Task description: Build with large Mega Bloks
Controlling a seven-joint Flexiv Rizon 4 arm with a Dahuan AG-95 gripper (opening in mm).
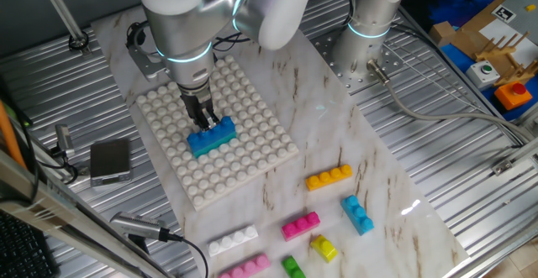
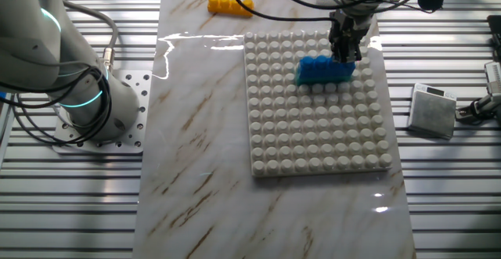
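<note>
On the white studded baseplate [image 1: 252, 102] sits a teal Mega Blok [image 1: 206, 144] with a blue one [image 1: 222, 130] on top of it. In the other fixed view they read as a single blue block [image 2: 322, 70] on the baseplate [image 2: 313, 134]. My gripper [image 1: 204, 120] points straight down at the far end of the blue brick, its dark fingers close together and gripping that end [image 2: 344, 53]. Loose bricks lie on the marble: orange [image 1: 329, 177], blue [image 1: 357, 213], magenta [image 1: 300, 225], yellow [image 1: 324, 247], green [image 1: 292, 267], white [image 1: 233, 240] and pink [image 1: 244, 267].
A small grey box [image 1: 110, 160] with a cable lies left of the baseplate on the ribbed metal table. The arm's base [image 2: 86, 95] is bolted beside the marble slab. Cardboard and coloured parts [image 1: 492, 51] sit at the far right.
</note>
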